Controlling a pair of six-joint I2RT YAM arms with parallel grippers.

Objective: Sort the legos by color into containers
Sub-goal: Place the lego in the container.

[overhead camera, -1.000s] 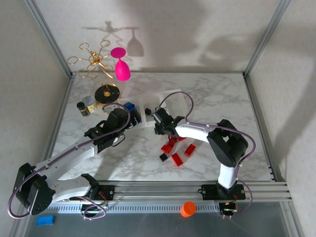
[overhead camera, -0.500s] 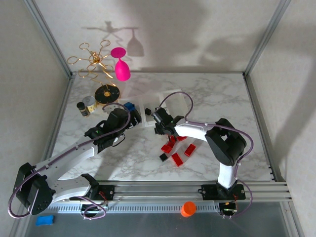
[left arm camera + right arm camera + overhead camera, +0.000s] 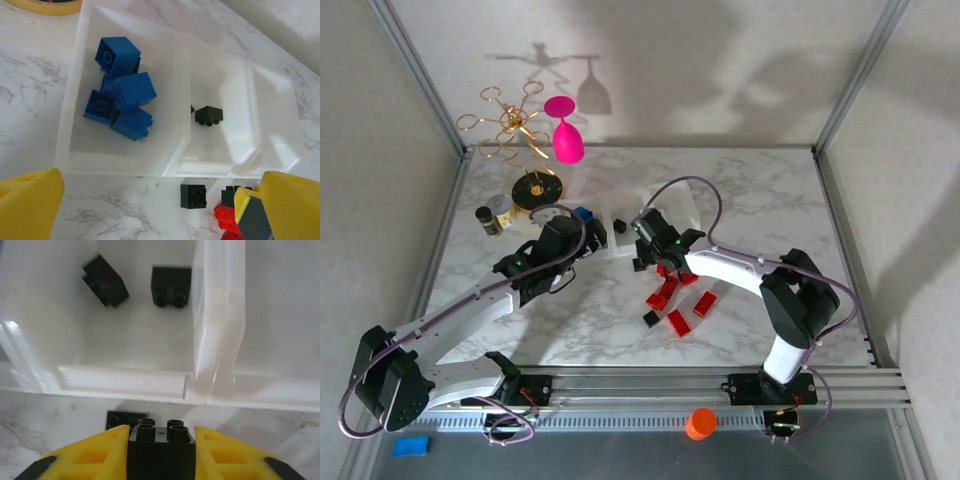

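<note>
Marble-veined desk [image 3: 760,200] inside pale grey walls [image 3: 720,60] — right gripper [image 3: 161,440] clenched on a black lego [image 3: 161,452], containers [image 3: 220,330] just ahead — left gripper [image 3: 160,207] spread wide, empty.

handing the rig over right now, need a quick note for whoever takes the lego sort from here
Left claw: open, holding nothing, over the near edge of the tray.
Right claw: shut on a black brick, just short of the tray's middle compartment.
Done: blue bricks are in the left compartment, two black bricks in the middle one.
Left: drop the held black one in the middle; collect the loose black ones and the red bricks from the marble top, reds into the right compartment.
</note>
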